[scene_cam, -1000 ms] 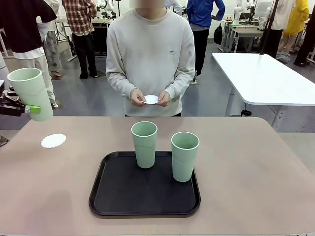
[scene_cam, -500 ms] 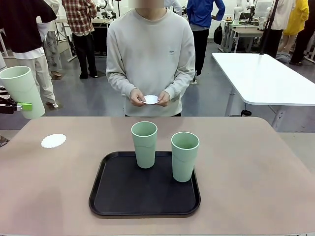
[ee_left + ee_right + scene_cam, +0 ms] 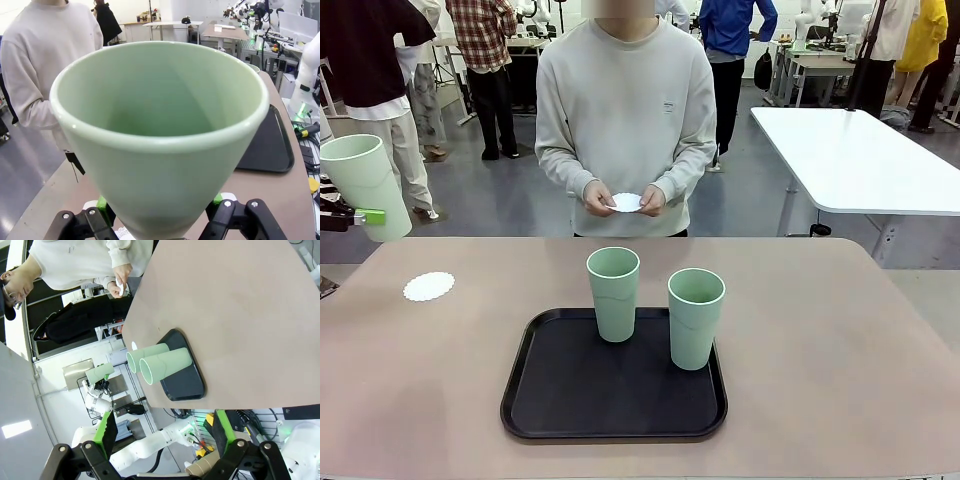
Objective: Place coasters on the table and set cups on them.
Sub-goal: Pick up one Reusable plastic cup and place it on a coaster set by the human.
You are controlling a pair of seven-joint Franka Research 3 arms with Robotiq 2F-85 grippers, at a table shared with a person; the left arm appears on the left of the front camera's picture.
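My left gripper (image 3: 360,214) is shut on a pale green cup (image 3: 363,185), held upright in the air past the table's far left corner, up and left of a white lacy coaster (image 3: 428,286) lying on the table (image 3: 840,340). In the left wrist view that cup (image 3: 160,135) fills the frame between my green pads (image 3: 102,205). Two more cups (image 3: 613,293) (image 3: 696,317) stand on the black tray (image 3: 610,405). The person holds another coaster (image 3: 627,202) in both hands. My right gripper (image 3: 163,432) is open high above the table (image 3: 225,315), with nothing between its fingers.
The person stands at the far edge, behind the tray. A white table (image 3: 860,160) stands beyond the far right corner. The tray (image 3: 187,382) and its cups (image 3: 167,365) lie well below my right gripper. Bare tabletop stretches left and right of the tray.
My left gripper carried the cup leftward and slightly up a second ago, then held still. The person and the tray's cups have not moved.
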